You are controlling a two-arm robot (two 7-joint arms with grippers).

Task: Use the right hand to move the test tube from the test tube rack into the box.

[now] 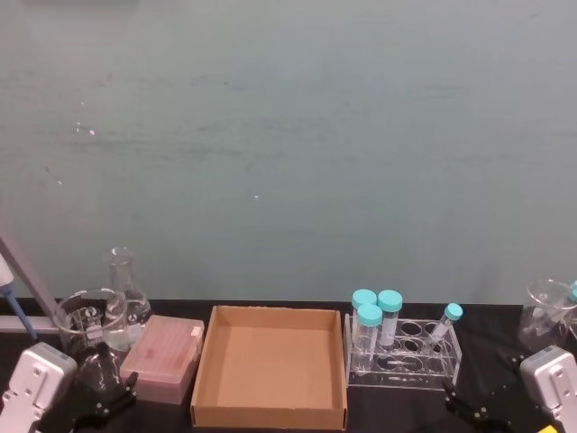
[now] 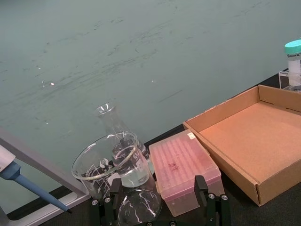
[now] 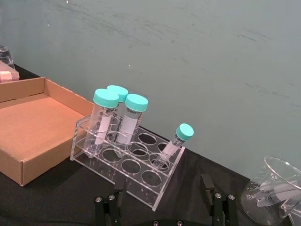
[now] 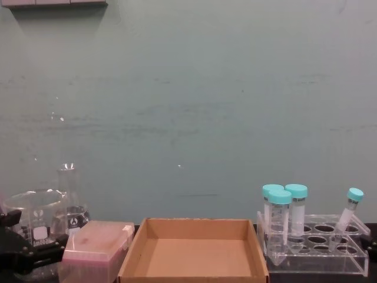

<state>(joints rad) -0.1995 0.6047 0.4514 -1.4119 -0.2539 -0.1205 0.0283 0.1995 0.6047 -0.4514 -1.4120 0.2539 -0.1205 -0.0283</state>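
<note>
The shallow cardboard box [image 1: 269, 419] sits open on the black table. Just to the right of the box stands the clear test tube rack [image 1: 406, 374]. The slim teal-capped test tube [image 1: 441, 330] leans in a hole at the rack's end farthest from the box, cap tilted away from it. Three wider teal-capped tubes [image 1: 370, 329] stand upright at the end nearest the box, between the slim tube and the box. The right gripper [image 3: 161, 186] hangs low, right of the box and nearer the robot than the rack, its fingers spread and holding nothing. A glass beaker [image 1: 544, 311] stands farther right. Just left of the box is a pink tip box [image 1: 162, 356], then another beaker [image 1: 86, 320] and a conical flask [image 1: 126, 284]. The left gripper [image 2: 157, 181] hovers there, fingers apart.
</note>
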